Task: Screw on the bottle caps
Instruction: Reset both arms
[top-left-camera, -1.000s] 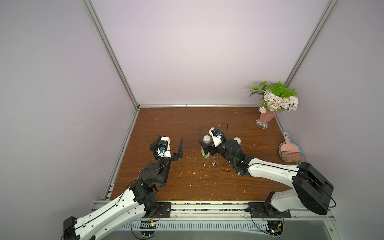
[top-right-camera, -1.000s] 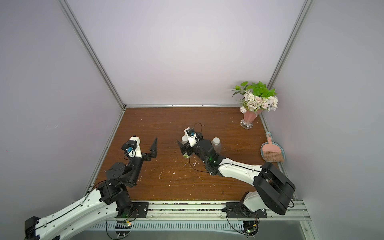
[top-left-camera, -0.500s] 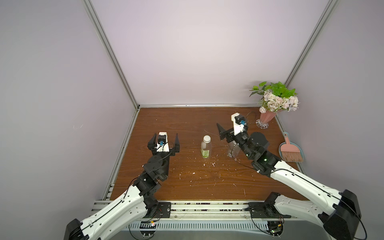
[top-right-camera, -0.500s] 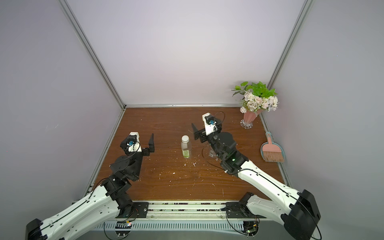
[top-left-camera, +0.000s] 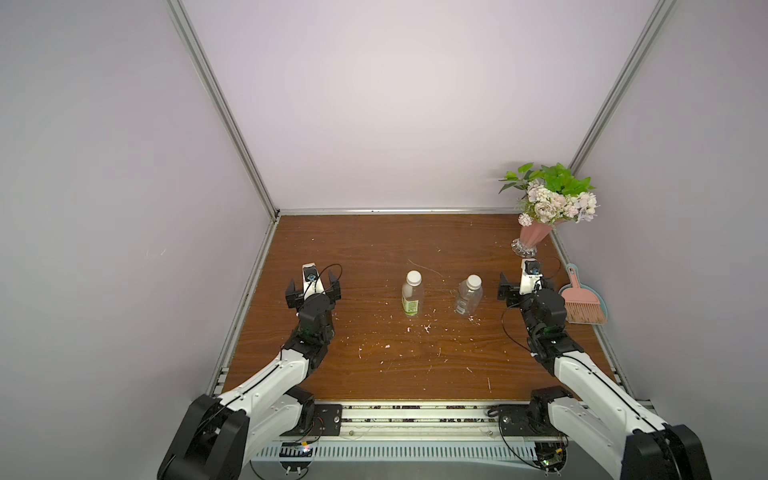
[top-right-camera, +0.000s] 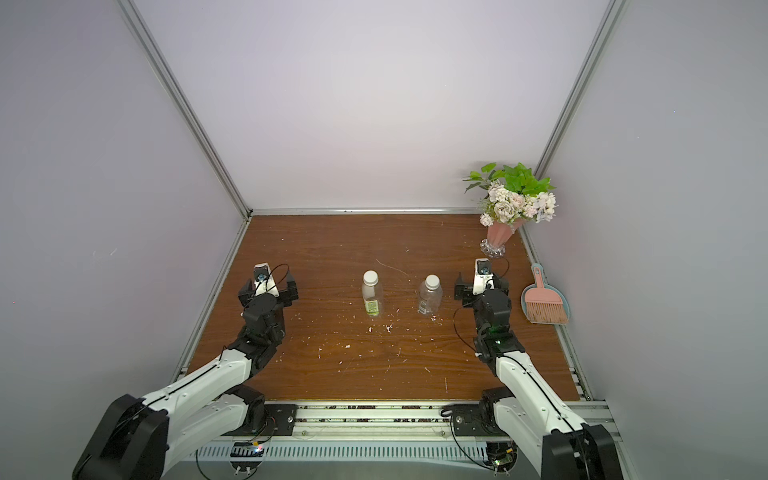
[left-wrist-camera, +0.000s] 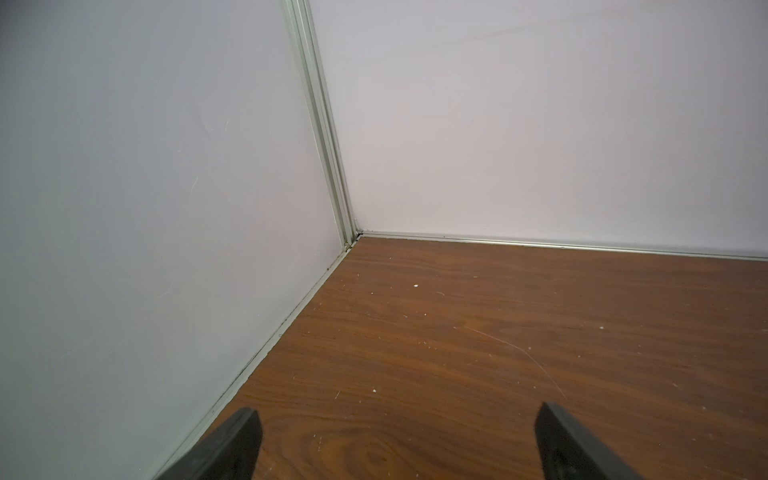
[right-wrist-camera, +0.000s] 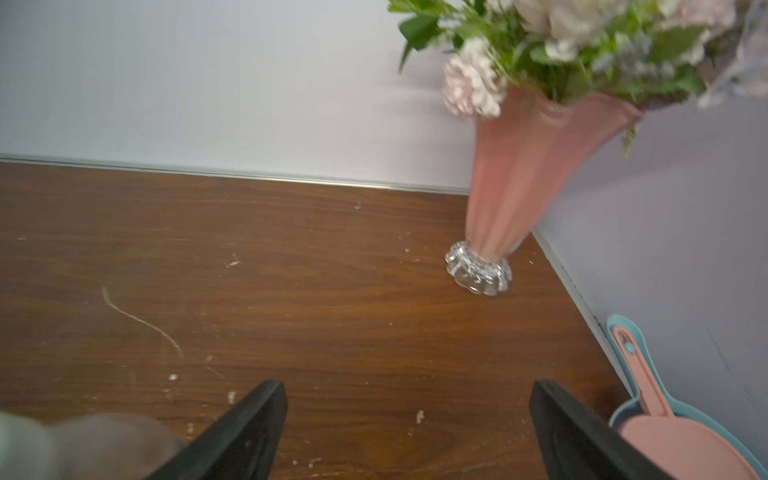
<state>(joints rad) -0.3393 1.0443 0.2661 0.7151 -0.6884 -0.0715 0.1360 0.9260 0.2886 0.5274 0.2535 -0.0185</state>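
**A:** While the arms sit at the sides of the counter (top-left-camera: 374, 241), what are the claws doing?

**B:** The left claw (top-left-camera: 313, 286) is spread wide with nothing in it, near the left wall. The right claw (top-left-camera: 524, 286) is spread wide too and is empty. It sits between the bare bottle (top-left-camera: 468, 297) and the brush (top-left-camera: 582, 303).

**A:** And the bottles?

**B:** Both are upright mid-counter, side by side but apart. The labelled bottle (top-left-camera: 412, 299) stands on the left, the bare bottle on the right.

**A:** Caps?

**B:** A cap (top-left-camera: 414, 277) sits on the labelled bottle's neck, and another cap (top-left-camera: 473, 281) sits on the bare bottle's neck. I cannot tell how tight they are.

**A:** Anything else?

**B:** White crumbs (top-left-camera: 426, 328) lie on the wood, and a vase (top-left-camera: 534, 235) stands in the far right corner.
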